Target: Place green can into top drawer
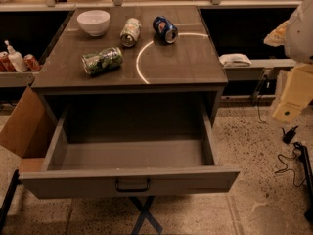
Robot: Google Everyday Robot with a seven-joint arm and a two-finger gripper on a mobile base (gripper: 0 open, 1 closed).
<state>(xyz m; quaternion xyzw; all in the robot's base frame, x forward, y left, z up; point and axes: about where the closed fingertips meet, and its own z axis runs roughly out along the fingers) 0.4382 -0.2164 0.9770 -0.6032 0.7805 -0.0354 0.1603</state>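
Observation:
The green can (101,60) lies on its side on the left part of the cabinet top (176,65). It has a dark green leafy wrap and silver ends. The top drawer (132,154) below is pulled wide open and holds nothing. Its plain front panel (58,182) carries a small dark handle (132,185) at the centre. My gripper (289,104) hangs at the far right edge of the view, beside the cabinet and well away from the can. It shows as a pale yellowish part under the white arm.
A white bowl (93,22), a pale whitish-green can (130,32) and a blue can (165,29) lie at the back of the top. A cardboard box (22,126) stands left of the drawer. Cables (291,153) lie on the floor at the right.

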